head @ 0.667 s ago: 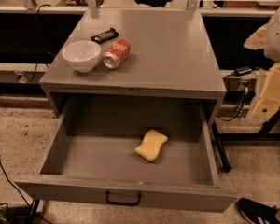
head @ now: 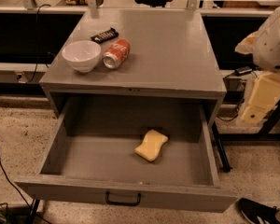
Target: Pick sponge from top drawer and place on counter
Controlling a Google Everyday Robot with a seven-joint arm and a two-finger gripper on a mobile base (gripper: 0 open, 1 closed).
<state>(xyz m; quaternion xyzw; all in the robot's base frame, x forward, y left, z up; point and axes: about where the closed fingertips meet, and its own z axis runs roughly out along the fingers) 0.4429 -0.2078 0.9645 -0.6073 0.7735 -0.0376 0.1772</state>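
Hand [head: 262, 98] edged closer, hovering right of the counter [head: 168, 55].

1 white bowl [head: 81, 55] sits beside 1 toppled red can [head: 117, 53], black bar [head: 104, 35] behind.

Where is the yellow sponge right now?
The sponge lies inside the open top drawer, right of its middle, below the counter. The gripper hangs far right, outside the drawer.

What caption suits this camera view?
Sponge lies in the open top drawer; the pincer hangs right of the counter.
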